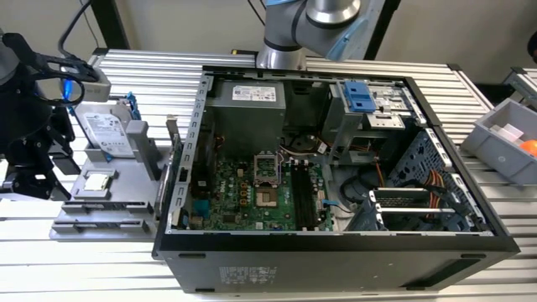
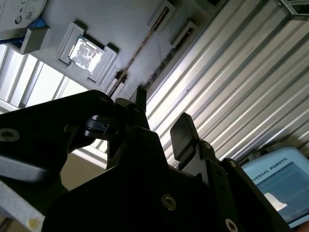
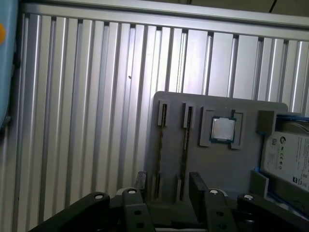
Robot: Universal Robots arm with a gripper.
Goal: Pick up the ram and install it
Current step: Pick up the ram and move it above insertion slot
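One tool (image 3: 169,180), one processor (image 3: 223,129), two slots (image 3: 185,140)

the pincer (image 3: 169,186) has its fingers spread, the gap between them free. straight ahead lies the ram (image 3: 186,140) in a slot of the grey holder (image 3: 231,166). past one finger the processor (image 3: 223,129) and hard drive (image 3: 289,159) crowd in; past the other, bare ribbed table (image 3: 87,96).

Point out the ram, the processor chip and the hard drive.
ram (image 3: 186,145), first wrist view, mid-length of the stick
processor chip (image 3: 223,129), first wrist view, centre of its silver lid
hard drive (image 3: 289,159), first wrist view, its white label
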